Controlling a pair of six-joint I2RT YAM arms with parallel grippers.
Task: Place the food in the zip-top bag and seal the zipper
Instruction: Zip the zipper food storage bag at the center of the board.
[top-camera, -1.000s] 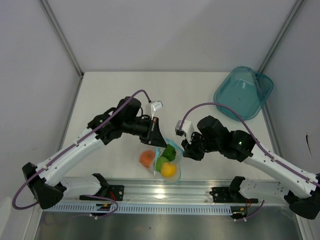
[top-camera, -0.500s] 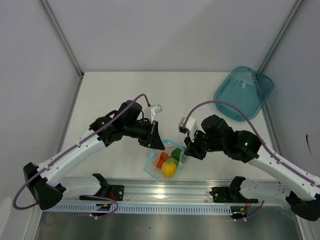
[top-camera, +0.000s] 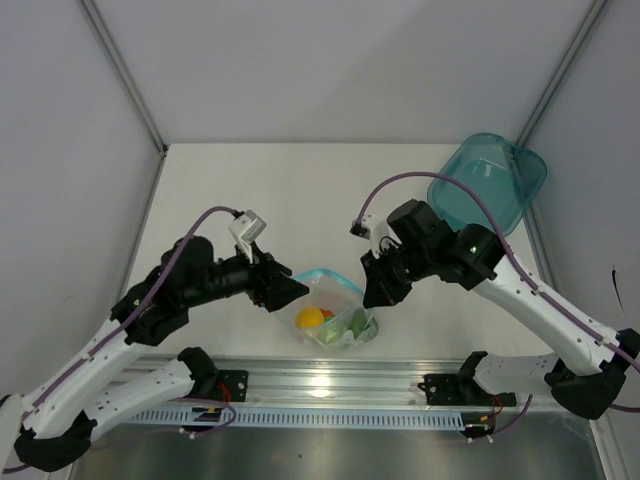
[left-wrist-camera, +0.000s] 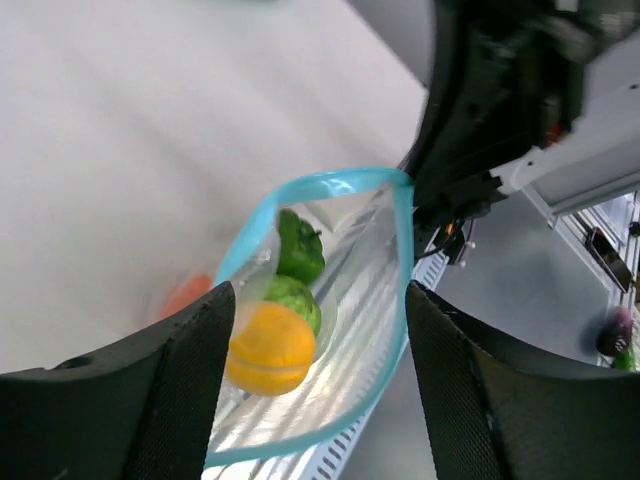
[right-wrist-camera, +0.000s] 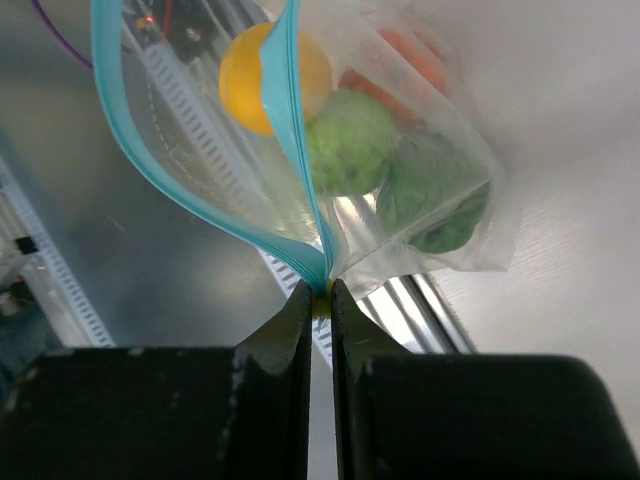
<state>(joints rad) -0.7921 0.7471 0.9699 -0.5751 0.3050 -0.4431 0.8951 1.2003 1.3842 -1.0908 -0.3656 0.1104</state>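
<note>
Right tool (right-wrist-camera: 321, 300) pressed together, pinching one end of the zipper (left-wrist-camera: 402, 250) where both blue lips meet. Left tool (left-wrist-camera: 318, 300) spread, one finger on each side of the open mouth, not gripping anything. Bag (left-wrist-camera: 360, 300) sits between the tools near the front edge of the surface (top-camera: 250, 190). All the food is inside: yellow piece (left-wrist-camera: 268, 350), light green piece (left-wrist-camera: 295, 298), dark green piece (left-wrist-camera: 298, 250), orange-red piece (right-wrist-camera: 400, 60). The mouth gapes in a loop, so the step in hand is likely sealing. To do it well, anchor the pinched end, line up both lips, close the left tool just beside that end and run it along a taut strip.
</note>
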